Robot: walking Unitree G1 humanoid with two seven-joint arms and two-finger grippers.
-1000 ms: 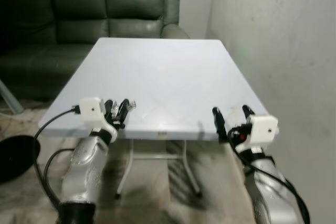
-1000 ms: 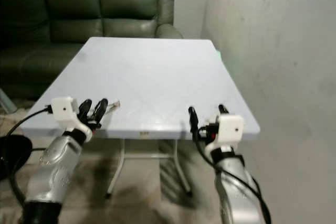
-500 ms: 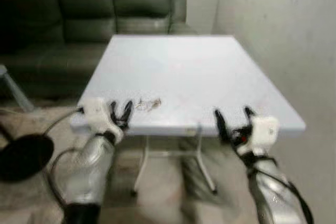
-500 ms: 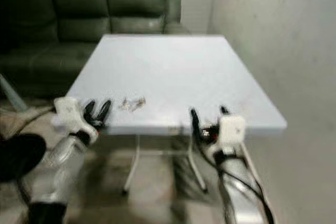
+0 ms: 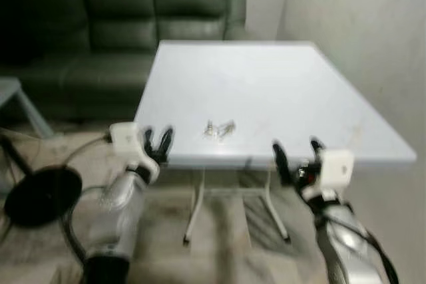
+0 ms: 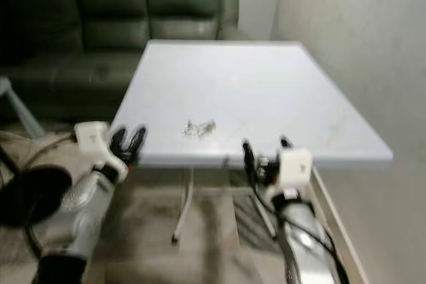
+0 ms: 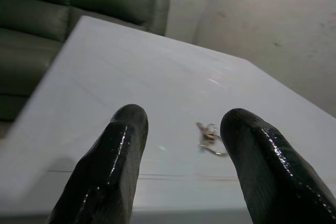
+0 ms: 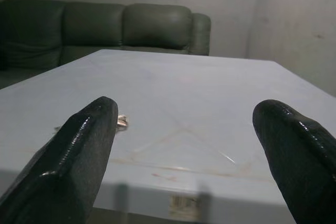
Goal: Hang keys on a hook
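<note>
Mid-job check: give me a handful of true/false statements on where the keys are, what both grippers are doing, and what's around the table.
1. The keys lie on the white table, near its front edge. True.
2. The left gripper is shut on the keys. False: its fingers are open and hold nothing; the keys lie apart from it, further along the tabletop.
3. The right gripper is open, at the table's front edge. True.
4. A dark green sofa stands behind the table. True.
5. The keys hang on a hook. False: they lie flat on the table.
6. The right gripper holds a cup. False: its fingers hold nothing.
</note>
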